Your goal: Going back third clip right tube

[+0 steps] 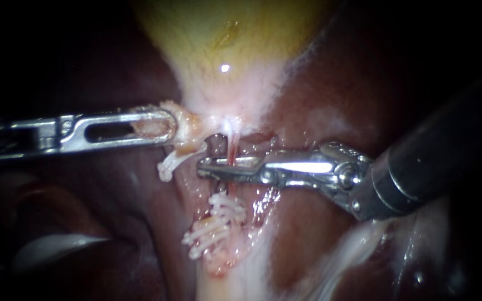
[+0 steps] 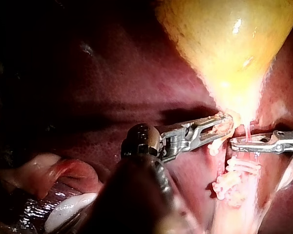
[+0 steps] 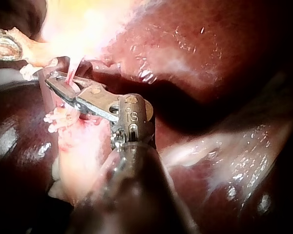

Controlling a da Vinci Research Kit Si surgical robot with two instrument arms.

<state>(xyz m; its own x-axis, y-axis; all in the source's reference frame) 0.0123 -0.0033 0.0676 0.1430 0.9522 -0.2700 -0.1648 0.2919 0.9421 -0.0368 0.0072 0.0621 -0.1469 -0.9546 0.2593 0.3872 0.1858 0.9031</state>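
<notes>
In the endoscope view: judged to be the backing-off step, with the right instrument (image 1: 205,167) reaching in from the right, jaws closed on the thin right tube (image 1: 230,144) just under the gallbladder (image 1: 224,44), squeezing a clip onto it. White clips (image 1: 218,220) bunched lower on the same stalk, the uppermost just beside the lower jaw; no telling for certain whether 3 sit there. Left instrument (image 1: 165,125) clamped shut on the gallbladder neck, holding it aside. Next move, probably: opening the jaws while staying astride the tube, so as to leave the new clip on it. In the left wrist view: 2 tips near but apart, left instrument (image 2: 224,124) beside the right instrument (image 2: 237,143), tube (image 2: 246,130) between the right one's jaws. In the right wrist view: tight around the right instrument's (image 3: 53,82) tip, tube (image 3: 75,68) and clips (image 3: 63,117) close by; open room rearward over bare liver (image 3: 210,53).
</notes>
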